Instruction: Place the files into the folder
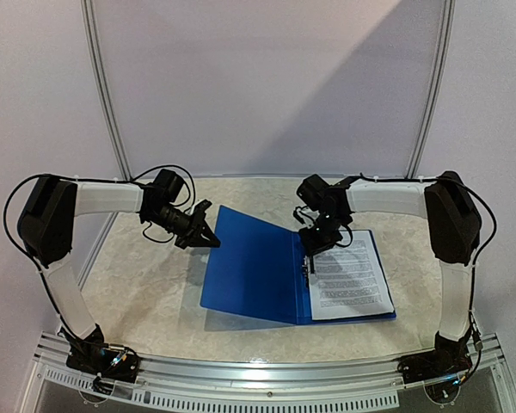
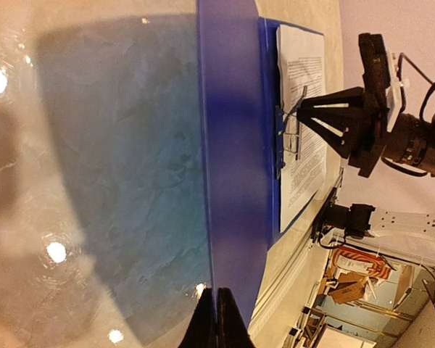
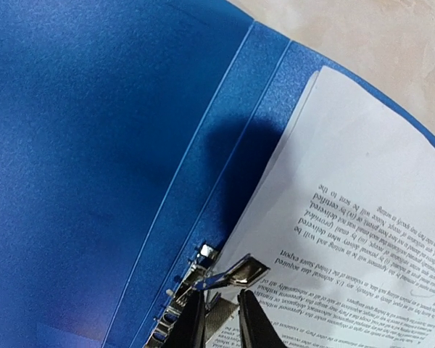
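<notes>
Glossy dark-blue plastic folder (image 1: 249, 267): open, spine running near-to-far. White printed paper sheets (image 1: 351, 275): on its right leaf. Your right gripper (image 3: 216, 313) is opening at the metal spine clip (image 3: 228, 274) beside them; left gripper (image 2: 216, 322) clamps the cover (image 2: 228, 181) edge.

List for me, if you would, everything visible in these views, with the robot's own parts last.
folder: one, dark blue, lying open on the table, its left cover raised off the surface
files: white with black print, on the folder's right half; the number of sheets cannot be told
metal clip: one, silver, at the folder's spine, by the paper's edge
table: one, beige marbled, under everything
left gripper: one, black, shut on the edge of the raised cover
right gripper: one, black, opening at the metal clip
</notes>
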You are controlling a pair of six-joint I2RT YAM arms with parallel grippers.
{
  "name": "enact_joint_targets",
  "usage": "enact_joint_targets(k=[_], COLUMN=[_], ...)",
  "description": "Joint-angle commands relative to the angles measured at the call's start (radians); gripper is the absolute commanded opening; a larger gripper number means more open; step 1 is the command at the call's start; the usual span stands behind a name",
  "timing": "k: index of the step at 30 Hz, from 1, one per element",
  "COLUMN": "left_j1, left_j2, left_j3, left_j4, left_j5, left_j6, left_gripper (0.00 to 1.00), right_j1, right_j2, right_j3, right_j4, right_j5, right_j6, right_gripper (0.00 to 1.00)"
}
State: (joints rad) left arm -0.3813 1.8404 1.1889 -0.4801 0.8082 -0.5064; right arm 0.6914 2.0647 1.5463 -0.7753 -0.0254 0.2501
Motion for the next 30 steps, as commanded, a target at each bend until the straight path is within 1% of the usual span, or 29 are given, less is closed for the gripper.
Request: enact_joint_targets(k=[1, 8, 14, 18, 22, 25, 30], left_j1=[0.006, 0.006, 0.007, 0.007, 0.006, 0.006, 0.005], left_j2=[0.01, 0.008, 0.011, 0.013, 0.014, 0.011, 0.013], left_j3=[0.023, 0.021, 0.023, 0.023, 0.025, 0.026, 0.026], left_j4=[0.019, 0.018, 0.018, 0.019, 0.02, 0.024, 0.024], left_j5=[-0.017, -0.018, -0.015, -0.015, -0.012, -0.012, -0.009], left_j6=[-0.007, -0.003, -0.004, -0.005, -0.007, -0.008, -0.009], left_gripper=[0.0, 0.0, 0.0, 0.0, 0.0, 0.0, 0.0], right_j1=[0.022, 0.054, 0.062, 0.06, 0.035, 0.003, -0.043], right_j2=[-0.062, -0.094, -0.153, -0.194, -0.154, -0.09, -0.009], right_j3=[-0.035, -0.081, -0.145, -0.11, -0.022, 0.042, 0.109], right_j4=[-0.026, -0.027, -0.024, -0.033, -0.024, -0.016, 0.04], right_j5=[-0.016, -0.032, -0.034, 0.002, -0.018, -0.024, -0.092], right_j6=[0.023, 0.037, 0.059, 0.048, 0.005, -0.031, -0.055], right_gripper=[0.17, 0.19, 0.2, 0.21, 0.32, 0.46, 0.59])
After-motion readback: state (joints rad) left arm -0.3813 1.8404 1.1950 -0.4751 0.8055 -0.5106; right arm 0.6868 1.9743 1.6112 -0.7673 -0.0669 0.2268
